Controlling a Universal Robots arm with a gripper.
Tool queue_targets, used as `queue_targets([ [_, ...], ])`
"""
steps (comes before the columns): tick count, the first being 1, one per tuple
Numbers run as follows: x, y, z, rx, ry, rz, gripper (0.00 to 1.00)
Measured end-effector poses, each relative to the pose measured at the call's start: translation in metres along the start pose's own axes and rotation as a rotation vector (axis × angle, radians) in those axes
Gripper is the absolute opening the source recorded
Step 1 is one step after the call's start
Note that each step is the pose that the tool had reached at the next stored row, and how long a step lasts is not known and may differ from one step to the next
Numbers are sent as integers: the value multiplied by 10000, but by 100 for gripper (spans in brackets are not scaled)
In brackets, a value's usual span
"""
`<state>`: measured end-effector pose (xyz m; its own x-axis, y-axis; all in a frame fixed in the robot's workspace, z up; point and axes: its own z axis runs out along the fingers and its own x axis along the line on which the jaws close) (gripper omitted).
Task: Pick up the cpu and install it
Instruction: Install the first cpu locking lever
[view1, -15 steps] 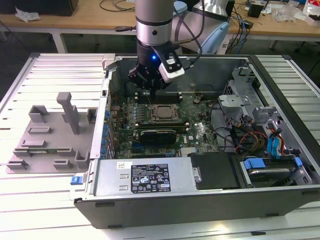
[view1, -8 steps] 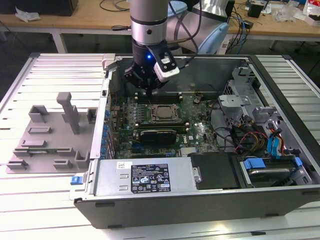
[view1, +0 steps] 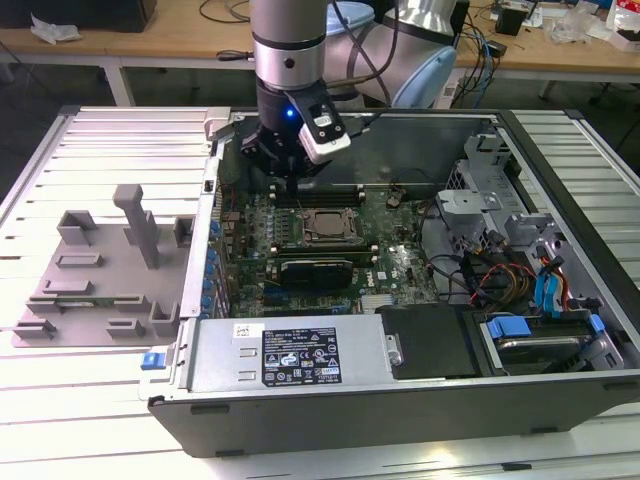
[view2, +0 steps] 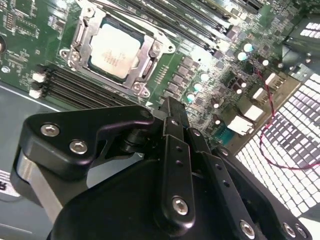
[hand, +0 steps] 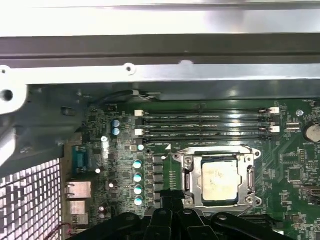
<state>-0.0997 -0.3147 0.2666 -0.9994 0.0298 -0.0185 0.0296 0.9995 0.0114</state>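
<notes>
Cpu is sitting flat inside the socket on the mobo, w/ the socket's metal frame running around it. Gripper is hovering just beside the socket, apart from the cpu. Jaws are looking closed, tips together, w/ nothing between them. In the exterior view the gripper is hanging up and left of the socket.
</notes>
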Motion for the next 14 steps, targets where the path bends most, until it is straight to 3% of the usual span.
queue_targets([
  [3, 51, -1, -1, -67, 1, 2, 11],
  [11, 176, -5, 2, -783, -14, -2, 11],
  [12, 184, -5, 4, -925, -22, -10, 11],
  [14, 185, -5, 5, -934, -24, -9, 11],
])
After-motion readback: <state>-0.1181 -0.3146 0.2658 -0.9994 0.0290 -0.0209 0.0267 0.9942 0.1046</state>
